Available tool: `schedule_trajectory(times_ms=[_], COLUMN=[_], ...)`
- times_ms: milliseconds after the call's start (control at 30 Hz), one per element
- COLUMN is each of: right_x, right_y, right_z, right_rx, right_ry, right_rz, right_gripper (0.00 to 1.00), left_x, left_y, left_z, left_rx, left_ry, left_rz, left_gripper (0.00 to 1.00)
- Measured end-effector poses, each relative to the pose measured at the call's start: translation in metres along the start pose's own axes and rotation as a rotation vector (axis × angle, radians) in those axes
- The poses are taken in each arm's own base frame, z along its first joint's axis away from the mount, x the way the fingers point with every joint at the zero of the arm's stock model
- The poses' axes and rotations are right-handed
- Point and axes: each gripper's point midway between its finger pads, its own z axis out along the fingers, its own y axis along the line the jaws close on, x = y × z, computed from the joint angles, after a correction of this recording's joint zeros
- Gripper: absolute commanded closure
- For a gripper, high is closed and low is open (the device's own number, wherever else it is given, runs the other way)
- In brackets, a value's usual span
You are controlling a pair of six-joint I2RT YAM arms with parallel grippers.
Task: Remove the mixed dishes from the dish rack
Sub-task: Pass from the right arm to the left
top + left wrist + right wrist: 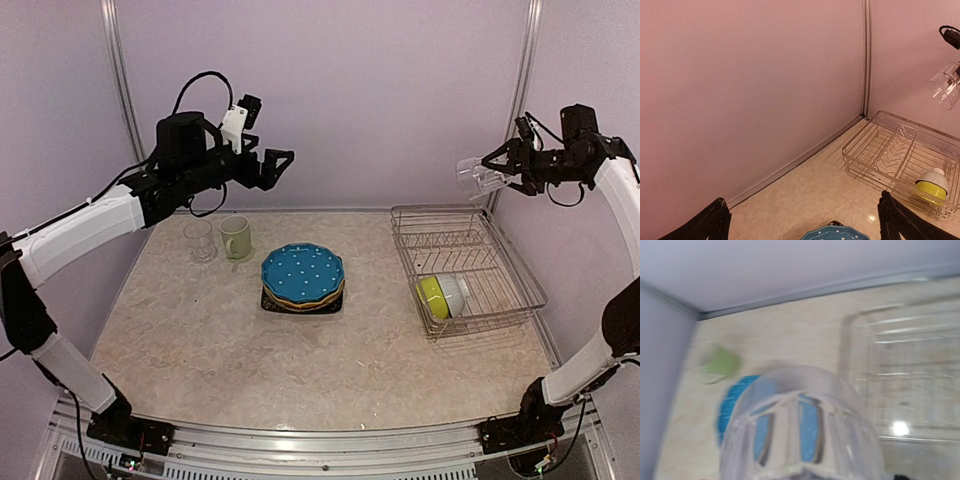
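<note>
Glass (478, 177) hangs tilted high above the rack's (450, 245) far right corner, pinched at one end by right gripper (505, 165). It looks light, rigid, slick and breakable, so it wants a firm wall grip and a soft set-down. Left gripper (278, 166) is spread and empty over the table's back left; bowls (441, 296) lie nested in the rack, probably best taken at the rim.

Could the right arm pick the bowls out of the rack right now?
Probably not yet: the right gripper is shut on a clear glass, high above the rack. The bowls lie uncovered at the rack's near end, so the way looks free once the glass is set down.
</note>
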Motion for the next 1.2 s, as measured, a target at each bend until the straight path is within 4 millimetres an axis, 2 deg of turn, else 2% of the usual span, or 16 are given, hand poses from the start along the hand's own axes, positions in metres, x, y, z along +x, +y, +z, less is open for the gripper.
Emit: schedule_trajectory(times_ms=[200,367,567,733,900,1067,1200], right_x=[0.004,0.020,0.042,0.057,0.067,0.081,0.093], right_y=[0.045,0.087,0.121,0.146,0.174,0.196,0.209], right_z=[-0.006,-0.009,-0.004,0.004,0.002,0.000,0.001], right_rx=[-0.191,-0.362,-0.525,-0.623,-0.717,-0.786,-0.827], right_ry=[0.019,0.051,0.114,0.180,0.223,0.279,0.328], right_rz=[-0.007,-0.010,0.028,0.047,0.028,0.011,0.003], right_gripper=[0.54,0.56,0.55,0.56,0.56,0.57,0.57], left_x=[-0.025,-0.033,-0.037,-0.044,-0.043,-0.045,-0.049], left_y=[-0.063,-0.109,-0.158,-0.182,-0.202,-0.210,-0.213], left_z=[-0.004,-0.010,-0.020,-0.025,-0.026,-0.026,-0.028], left_rx=[0.136,0.216,0.308,0.343,0.368,0.376,0.371], left_ry=[-0.105,-0.155,-0.208,-0.255,-0.292,-0.321,-0.350], left_rz=[0.189,0.343,0.473,0.564,0.638,0.706,0.757], left_gripper=[0.01,0.01,0.04,0.06,0.13,0.16,0.24])
